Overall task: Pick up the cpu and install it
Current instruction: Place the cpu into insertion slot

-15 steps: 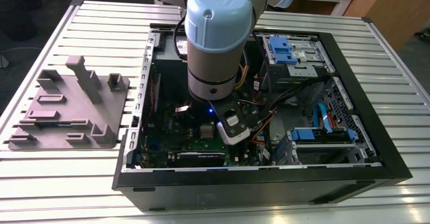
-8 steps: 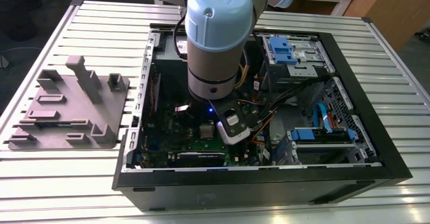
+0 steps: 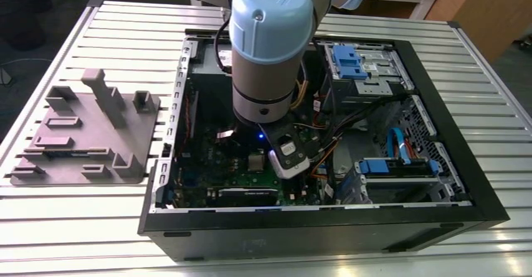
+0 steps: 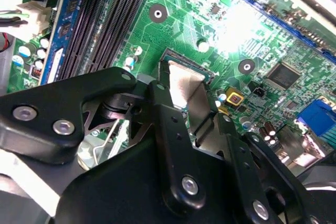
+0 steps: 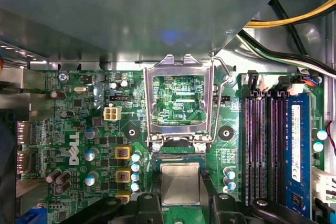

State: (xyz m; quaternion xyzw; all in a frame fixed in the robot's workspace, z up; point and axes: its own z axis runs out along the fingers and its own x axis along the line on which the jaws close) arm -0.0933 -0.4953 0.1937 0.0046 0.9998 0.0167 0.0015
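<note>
End effector (image 4: 186, 96) clasps the cpu (image 5: 180, 183) (small, square, pale silver-grey top) over the board's socket (image 5: 178, 153)

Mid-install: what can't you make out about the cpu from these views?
- Exterior view: the cpu is in sight, but small and blurry at this distance.
- First wrist view: the gripper covers the lower corners of the cpu, so whether it sits flat is unclear.
- Second wrist view: the gripper hides most of the cpu. Glare washes out part of the green board.
</note>
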